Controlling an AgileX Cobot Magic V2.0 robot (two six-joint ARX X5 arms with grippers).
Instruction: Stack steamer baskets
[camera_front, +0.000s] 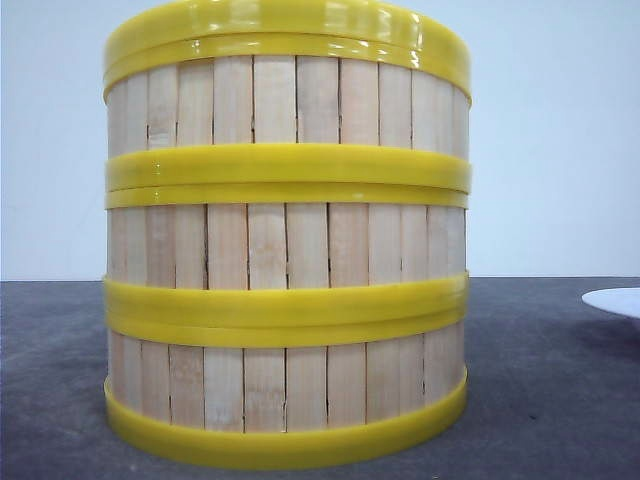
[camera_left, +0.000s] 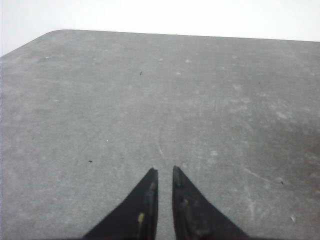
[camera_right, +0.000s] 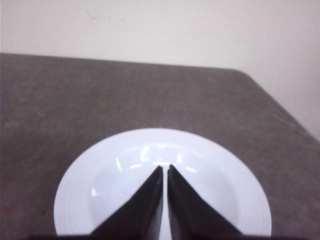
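Note:
Three steamer baskets stand stacked in one column close to the front camera: the bottom basket (camera_front: 285, 385), the middle basket (camera_front: 287, 245) and the top basket (camera_front: 288, 100), each with pale bamboo slats and yellow rims. A yellow lid (camera_front: 290, 25) appears to cap the top one. Neither arm shows in the front view. My left gripper (camera_left: 164, 170) hangs over bare grey table, jaws nearly together with nothing between them. In the right wrist view, my right gripper (camera_right: 165, 167) is shut and empty above a white plate (camera_right: 100, 185).
The white plate's edge (camera_front: 615, 300) shows at the right of the front view, beside the stack. The grey table (camera_left: 150, 100) ends at a rounded corner near a white wall in both wrist views.

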